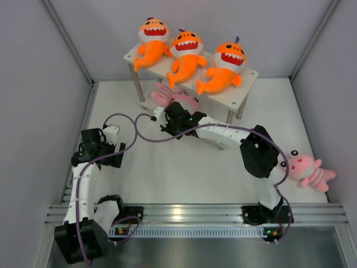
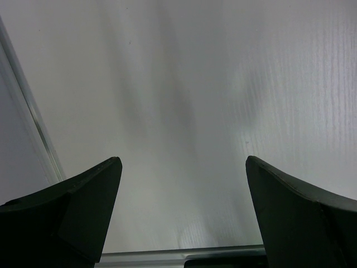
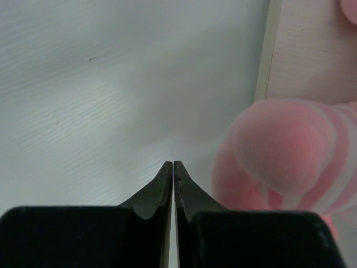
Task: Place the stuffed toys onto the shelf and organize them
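Note:
Three orange shark plushes point(image 1: 186, 53) lie in a row on the top board of the white shelf point(image 1: 236, 96). A pink striped plush point(image 1: 167, 95) lies under that board at the shelf's front left, partly hidden; I cannot tell whether it is one toy or two. It fills the right of the right wrist view point(image 3: 284, 145). My right gripper point(image 1: 159, 113) is shut and empty just left of it, tips together point(image 3: 173, 164). Another pink plush point(image 1: 305, 167) lies on the table at the right. My left gripper point(image 2: 184, 167) is open and empty over bare table at the left point(image 1: 109, 137).
The shelf's silver legs point(image 1: 138, 84) stand beside the right gripper. The shelf's lower board point(image 3: 304, 61) shows in the right wrist view. Grey walls close in the table on the left, back and right. A metal rail point(image 1: 195, 212) runs along the near edge.

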